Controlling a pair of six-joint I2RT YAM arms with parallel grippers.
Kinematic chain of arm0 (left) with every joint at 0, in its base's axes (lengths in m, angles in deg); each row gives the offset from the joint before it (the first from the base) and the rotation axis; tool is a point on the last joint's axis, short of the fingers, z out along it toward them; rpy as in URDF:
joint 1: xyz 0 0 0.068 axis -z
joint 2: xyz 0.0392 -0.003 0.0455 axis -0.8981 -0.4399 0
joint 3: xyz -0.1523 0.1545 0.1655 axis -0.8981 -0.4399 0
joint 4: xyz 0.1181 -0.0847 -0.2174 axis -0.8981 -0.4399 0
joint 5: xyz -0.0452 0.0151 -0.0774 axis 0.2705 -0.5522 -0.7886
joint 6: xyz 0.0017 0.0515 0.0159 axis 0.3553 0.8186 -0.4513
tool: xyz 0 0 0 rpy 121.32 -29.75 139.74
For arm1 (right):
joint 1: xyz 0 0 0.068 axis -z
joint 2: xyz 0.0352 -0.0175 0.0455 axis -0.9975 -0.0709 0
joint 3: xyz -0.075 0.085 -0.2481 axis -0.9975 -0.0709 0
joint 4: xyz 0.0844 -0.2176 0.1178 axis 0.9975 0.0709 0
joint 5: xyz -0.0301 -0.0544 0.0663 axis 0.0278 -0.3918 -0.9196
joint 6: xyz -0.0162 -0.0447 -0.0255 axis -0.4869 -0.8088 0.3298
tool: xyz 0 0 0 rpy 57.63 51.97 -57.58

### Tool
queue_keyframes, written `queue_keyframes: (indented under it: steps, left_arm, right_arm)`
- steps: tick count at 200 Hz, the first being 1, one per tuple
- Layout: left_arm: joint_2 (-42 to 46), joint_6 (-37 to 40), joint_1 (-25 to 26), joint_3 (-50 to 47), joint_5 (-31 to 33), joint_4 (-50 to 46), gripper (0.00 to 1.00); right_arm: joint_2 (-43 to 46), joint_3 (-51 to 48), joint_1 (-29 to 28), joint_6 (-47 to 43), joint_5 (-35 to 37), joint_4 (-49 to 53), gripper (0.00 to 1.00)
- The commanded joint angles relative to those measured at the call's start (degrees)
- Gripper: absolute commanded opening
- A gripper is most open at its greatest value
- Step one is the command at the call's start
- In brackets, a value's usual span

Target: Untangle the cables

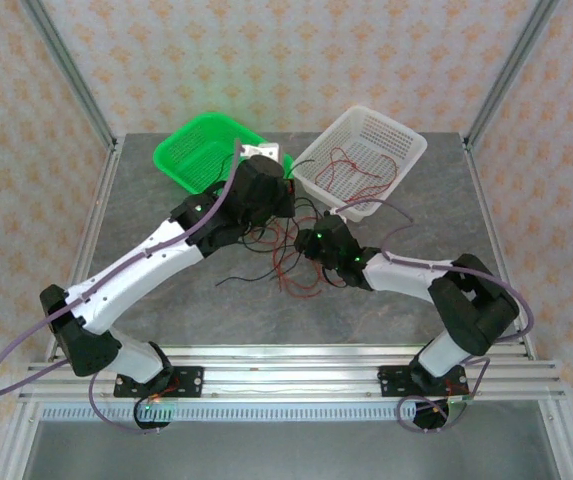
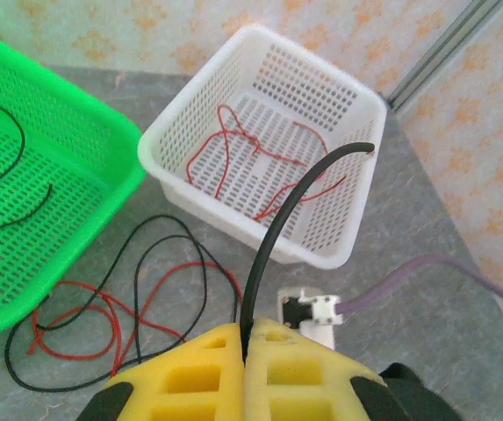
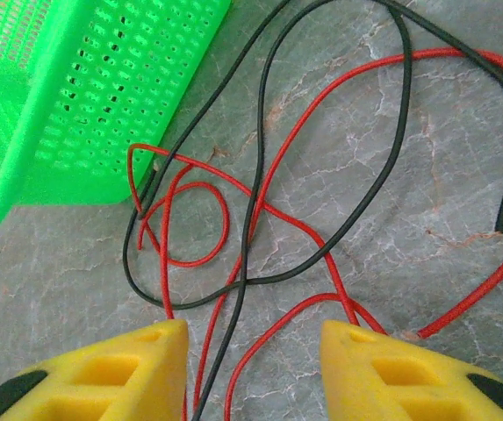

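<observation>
The cables are thin red and black wires lying tangled (image 1: 288, 255) on the grey table between the two arms. In the left wrist view my left gripper (image 2: 247, 338) is shut on a black cable (image 2: 291, 206), which rises from between the yellow fingers toward the white basket. My right gripper (image 3: 253, 338) hangs low over the tangle with its fingers open. A black cable (image 3: 233, 316) and red cables (image 3: 273, 338) run across the table between the fingers, untouched. From above, the right gripper (image 1: 318, 243) sits at the tangle's right side.
A green basket (image 2: 102, 189) with black cables inside (image 2: 10, 132) stands at the back left. A white basket (image 2: 339, 254) at the back right holds red cables (image 2: 233, 149). More loose red and black loops (image 2: 102, 316) lie in front of the green basket.
</observation>
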Motion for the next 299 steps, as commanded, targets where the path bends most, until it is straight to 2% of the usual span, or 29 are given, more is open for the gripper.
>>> queue_keyframes:
  steps: [1,96,151,233,299]
  left_arm:
    - [1.96,1.78,0.5,3.49,2.31,-2.2,0.0]
    - [1.43,4.01,0.53,13.84,4.67,-3.98,0.0]
    - [-1.92,7.03,-0.59,23.76,11.61,-9.91,0.0]
    - [-6.77,9.51,-14.16,26.21,6.69,-7.62,0.0]
    - [-15.71,9.85,-25.75,26.53,0.5,2.87,0.0]
  right_arm:
    - [-1.2,-1.66,0.12,1.04,-0.54,-2.55,0.43]
    - [-6.06,-7.79,0.1,3.83,-0.29,-6.34,0.43]
    - [-2.41,-9.97,-0.07,3.49,-0.69,-5.54,0.43]
    - [16.84,-9.14,-1.46,-1.28,2.19,7.66,0.44]
    - [30.8,-10.13,-1.92,-0.99,2.96,14.95,0.44]
